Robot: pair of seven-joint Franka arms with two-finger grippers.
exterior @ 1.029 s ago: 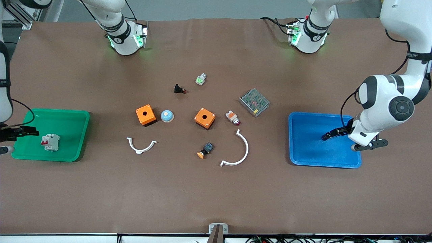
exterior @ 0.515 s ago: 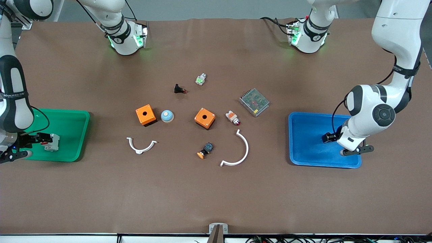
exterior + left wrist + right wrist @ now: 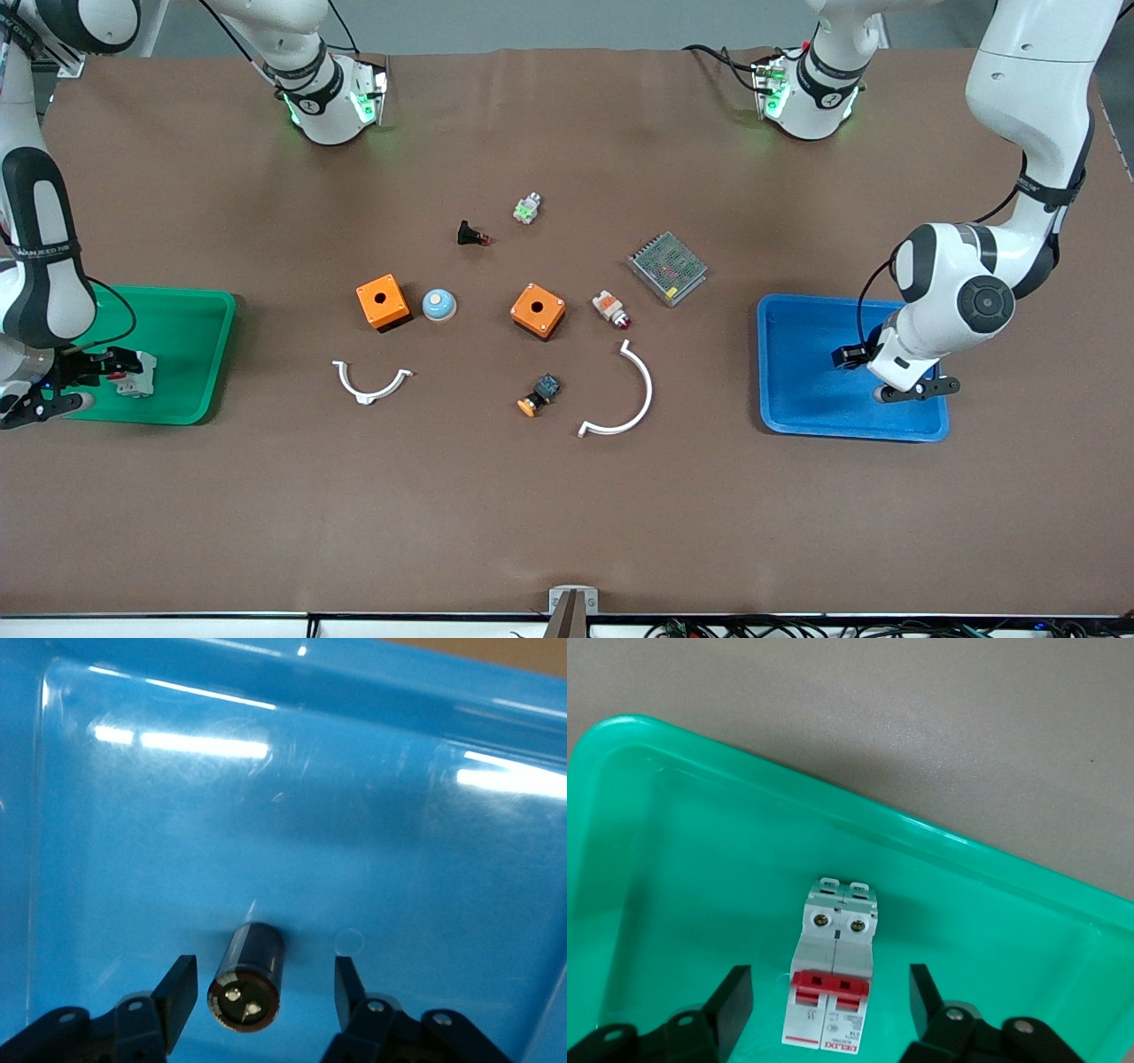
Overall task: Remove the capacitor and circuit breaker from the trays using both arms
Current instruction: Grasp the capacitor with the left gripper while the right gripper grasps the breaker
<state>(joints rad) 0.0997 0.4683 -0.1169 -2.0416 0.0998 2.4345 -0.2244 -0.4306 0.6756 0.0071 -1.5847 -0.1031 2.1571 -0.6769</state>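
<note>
Two trays, two parts, and both of my grippers are down low: my left gripper (image 3: 264,992) is in the blue tray (image 3: 802,403), fingers (image 3: 180,988) spread with clear gaps either side of the capacitor (image 3: 249,976), which stands upright on the tray floor between them, dark end face toward my wrist. My right gripper (image 3: 831,1001) is in the green tray (image 3: 177,306), jaws likewise apart and touching nothing, the breaker (image 3: 833,979) lying flat between them with its red levers facing up.
</note>
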